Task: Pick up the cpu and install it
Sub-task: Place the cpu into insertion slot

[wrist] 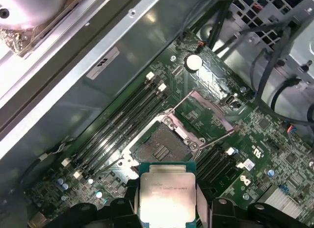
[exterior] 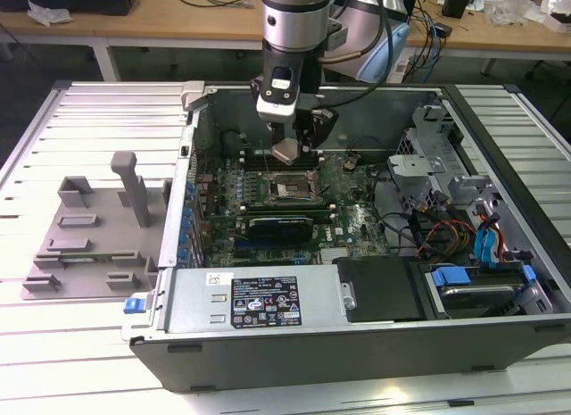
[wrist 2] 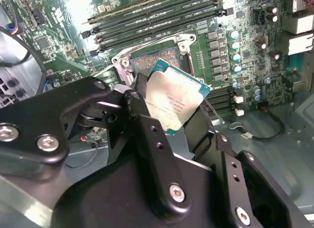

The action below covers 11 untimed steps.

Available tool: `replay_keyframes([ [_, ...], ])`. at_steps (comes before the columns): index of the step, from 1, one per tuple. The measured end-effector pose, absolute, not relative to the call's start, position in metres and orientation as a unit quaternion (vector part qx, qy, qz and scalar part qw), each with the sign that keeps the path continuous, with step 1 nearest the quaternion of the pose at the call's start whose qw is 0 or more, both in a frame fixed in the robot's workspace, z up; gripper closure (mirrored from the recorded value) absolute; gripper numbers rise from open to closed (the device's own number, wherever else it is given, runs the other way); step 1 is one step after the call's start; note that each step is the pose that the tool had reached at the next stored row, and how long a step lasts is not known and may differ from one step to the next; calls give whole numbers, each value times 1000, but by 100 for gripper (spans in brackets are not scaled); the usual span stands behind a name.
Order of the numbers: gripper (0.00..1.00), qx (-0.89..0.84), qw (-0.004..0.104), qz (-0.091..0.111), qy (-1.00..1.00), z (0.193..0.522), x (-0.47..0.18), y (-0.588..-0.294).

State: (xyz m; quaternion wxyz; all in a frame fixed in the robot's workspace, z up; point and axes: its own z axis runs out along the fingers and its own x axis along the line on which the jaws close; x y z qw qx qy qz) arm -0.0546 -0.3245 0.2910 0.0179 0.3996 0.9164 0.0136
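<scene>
Exterior view: jaws clenched on the cpu (exterior: pixel 287 151), poised above the open socket (exterior: pixel 287 188) at six o'clock; keeping it level and corner-matched looks crucial.

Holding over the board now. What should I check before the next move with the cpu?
1. cpu clamped between the fingers of the gripper: ok.
2. Socket empty, contacts exposed: ok.
3. Load plate swung open off the socket: ok.
4. cpu clear of the socket, not yet touching, in the exterior view: ok.
5. cpu squarely lined up over the socket: cannot tell.
6. cpu corner mark matched to the socket: cannot tell.
</scene>
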Motion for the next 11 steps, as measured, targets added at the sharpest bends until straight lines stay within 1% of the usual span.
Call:
replay_keyframes([
  [11,45,472,19,12,881,291,-55,-325],
])
